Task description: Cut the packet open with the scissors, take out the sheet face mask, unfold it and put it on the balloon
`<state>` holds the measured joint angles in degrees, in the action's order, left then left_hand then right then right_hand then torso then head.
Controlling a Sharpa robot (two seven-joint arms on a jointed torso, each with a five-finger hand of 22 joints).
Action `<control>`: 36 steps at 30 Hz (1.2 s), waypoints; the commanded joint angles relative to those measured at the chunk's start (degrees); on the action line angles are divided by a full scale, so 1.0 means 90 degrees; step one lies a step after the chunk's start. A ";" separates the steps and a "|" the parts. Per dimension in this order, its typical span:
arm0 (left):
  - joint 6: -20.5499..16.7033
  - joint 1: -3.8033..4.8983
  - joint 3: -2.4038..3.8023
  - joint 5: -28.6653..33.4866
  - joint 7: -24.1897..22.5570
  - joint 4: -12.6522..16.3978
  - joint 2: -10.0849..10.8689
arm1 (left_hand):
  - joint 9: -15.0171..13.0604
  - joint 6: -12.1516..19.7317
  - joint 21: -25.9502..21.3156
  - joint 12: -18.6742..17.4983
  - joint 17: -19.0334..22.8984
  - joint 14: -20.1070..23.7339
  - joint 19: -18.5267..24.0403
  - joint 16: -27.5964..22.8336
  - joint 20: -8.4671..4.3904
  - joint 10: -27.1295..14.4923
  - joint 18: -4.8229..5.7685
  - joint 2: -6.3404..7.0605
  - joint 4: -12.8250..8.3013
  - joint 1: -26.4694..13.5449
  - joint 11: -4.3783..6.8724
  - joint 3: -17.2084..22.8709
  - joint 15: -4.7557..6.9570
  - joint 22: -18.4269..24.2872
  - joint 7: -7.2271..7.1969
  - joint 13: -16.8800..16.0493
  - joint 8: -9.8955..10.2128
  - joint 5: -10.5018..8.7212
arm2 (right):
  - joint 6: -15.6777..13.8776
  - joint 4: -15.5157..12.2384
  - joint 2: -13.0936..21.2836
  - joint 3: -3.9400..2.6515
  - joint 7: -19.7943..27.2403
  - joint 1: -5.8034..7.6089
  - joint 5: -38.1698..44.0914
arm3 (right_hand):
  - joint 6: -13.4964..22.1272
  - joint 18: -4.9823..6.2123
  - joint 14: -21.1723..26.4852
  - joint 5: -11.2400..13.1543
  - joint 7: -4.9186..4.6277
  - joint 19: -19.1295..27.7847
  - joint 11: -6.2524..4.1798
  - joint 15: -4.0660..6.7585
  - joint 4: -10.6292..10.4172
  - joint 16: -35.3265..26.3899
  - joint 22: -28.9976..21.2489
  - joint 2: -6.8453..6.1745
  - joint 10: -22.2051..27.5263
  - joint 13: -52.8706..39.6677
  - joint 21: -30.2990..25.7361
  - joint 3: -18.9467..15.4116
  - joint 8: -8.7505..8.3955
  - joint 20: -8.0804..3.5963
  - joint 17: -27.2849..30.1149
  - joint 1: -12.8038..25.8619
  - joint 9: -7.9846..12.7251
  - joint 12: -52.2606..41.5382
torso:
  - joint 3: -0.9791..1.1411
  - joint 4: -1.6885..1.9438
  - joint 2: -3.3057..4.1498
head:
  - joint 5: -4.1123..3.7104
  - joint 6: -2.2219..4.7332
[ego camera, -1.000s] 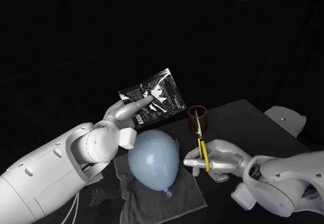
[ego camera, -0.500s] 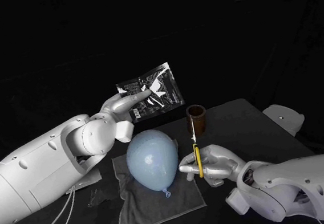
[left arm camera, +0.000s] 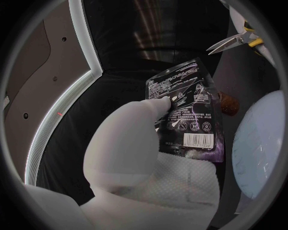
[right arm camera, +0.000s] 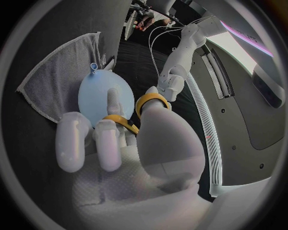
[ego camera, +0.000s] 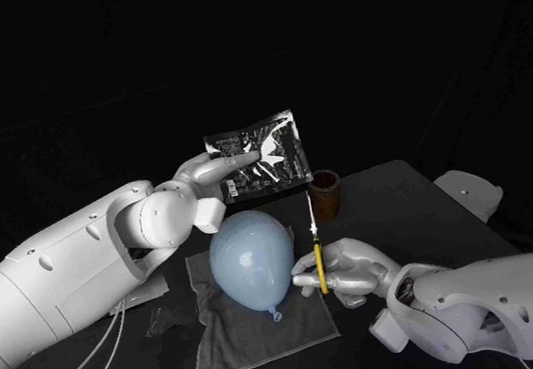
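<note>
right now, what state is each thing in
packet: held up off the table, looks uncut
scissors: gripped by the yellow handles, blades pointing up toward the packet, not touching it
balloon: inflated, lying on the cloth, no mask on it
grey cloth: spread on the table under the balloon
brown cup: upright on the table
left hand: pinches the packet
right hand: holds the scissors

Middle of packet's left edge hidden behind L robot hand (ego camera: 211, 176); scissors (ego camera: 318, 250) handles mostly visible in R robot hand (ego camera: 351, 272).
</note>
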<state>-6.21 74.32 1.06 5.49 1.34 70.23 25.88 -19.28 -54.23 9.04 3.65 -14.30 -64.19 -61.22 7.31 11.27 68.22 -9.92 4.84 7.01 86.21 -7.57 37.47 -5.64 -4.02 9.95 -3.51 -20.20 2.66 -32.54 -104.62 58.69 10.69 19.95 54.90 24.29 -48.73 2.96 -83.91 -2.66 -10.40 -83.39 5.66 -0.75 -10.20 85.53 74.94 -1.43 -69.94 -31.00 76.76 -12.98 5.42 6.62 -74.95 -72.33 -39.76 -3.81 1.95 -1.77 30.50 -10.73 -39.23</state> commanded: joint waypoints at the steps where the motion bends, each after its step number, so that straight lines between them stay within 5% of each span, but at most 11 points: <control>1: 0.0216 0.0014 -0.0002 -0.0146 0.0203 -0.0016 -0.0021 | -0.0584 -0.0007 0.0039 -0.0007 -0.0006 -0.0041 -0.0059 -0.0042 0.0000 0.0030 -0.0068 -0.0051 -0.0007 -0.0011 0.0010 0.0057 0.0010 -0.0007 0.0059 -0.0008 -0.0025 0.0021 | -0.0020 -0.0048 0.0023 -0.0016 -0.0140 -0.0004 0.0288 | 0.0152 0.0021 -0.0495 -0.0009 -0.0034 0.0024 0.0058 -0.0091 -0.0035 -0.0001 0.1187 0.0051 0.0185 0.0181 -0.0059 -0.0183 -0.0048 0.0073 -0.0909 -0.0053 -0.0002 0.0025 | 0.0001 -0.0006 0.0008 | -0.0008 -0.0015; 10: 0.0339 0.0011 -0.0014 -0.0153 0.0222 -0.0041 -0.0014 | -0.0589 -0.0008 0.0043 -0.0006 -0.0010 -0.0047 -0.0065 -0.0041 -0.0001 0.0035 -0.0069 -0.0051 -0.0016 -0.0032 0.0011 0.0072 0.0012 -0.0008 0.0058 -0.0008 -0.0028 0.0020 | 0.0009 -0.0094 0.0087 -0.0048 -0.0203 -0.0005 0.0283 | 0.0194 0.0026 -0.0494 -0.0010 -0.0054 0.0031 0.0073 -0.0109 -0.0068 0.0004 0.1180 0.0087 0.0239 0.0288 -0.0069 -0.0300 -0.0035 0.0097 -0.0907 -0.0067 -0.0018 0.0019 | 0.0006 -0.0010 0.0001 | 0.0005 -0.0066; 36: 0.0509 -0.0014 -0.0014 -0.0046 0.0024 0.0010 0.0107 | -0.0602 -0.0008 0.0053 -0.0006 -0.0018 -0.0059 -0.0081 -0.0039 -0.0003 0.0046 -0.0070 -0.0061 -0.0027 -0.0085 0.0011 0.0096 0.0013 -0.0010 0.0061 -0.0009 -0.0036 0.0019 | 0.0309 -0.0056 0.0127 -0.0075 -0.0307 -0.0004 0.0085 | 0.0241 0.0039 -0.0485 -0.0011 -0.0069 0.0061 0.0092 -0.0126 -0.0162 -0.0003 0.1158 0.0179 0.0304 0.0491 -0.0119 -0.0534 0.0030 0.0117 -0.0880 -0.0058 -0.0062 0.0020 | 0.0007 -0.0002 -0.0004 | 0.0012 -0.0056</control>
<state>-3.03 74.15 0.85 4.50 2.72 70.19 26.87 -19.28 -54.42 9.26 3.65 -14.41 -64.42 -61.64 7.31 11.27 68.29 -9.74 4.80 6.79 85.52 -7.49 38.05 -5.44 -4.01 10.14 -3.51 -20.31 2.46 -31.43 -104.94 59.85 10.08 17.02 54.88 25.18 -46.90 2.95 -84.12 -2.66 -11.00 -82.86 6.56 -1.54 -11.72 85.33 74.95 -0.43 -67.65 -26.63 75.94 -17.48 5.29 7.30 -74.95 -72.82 -40.24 -3.82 1.98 -1.86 30.50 -10.68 -39.69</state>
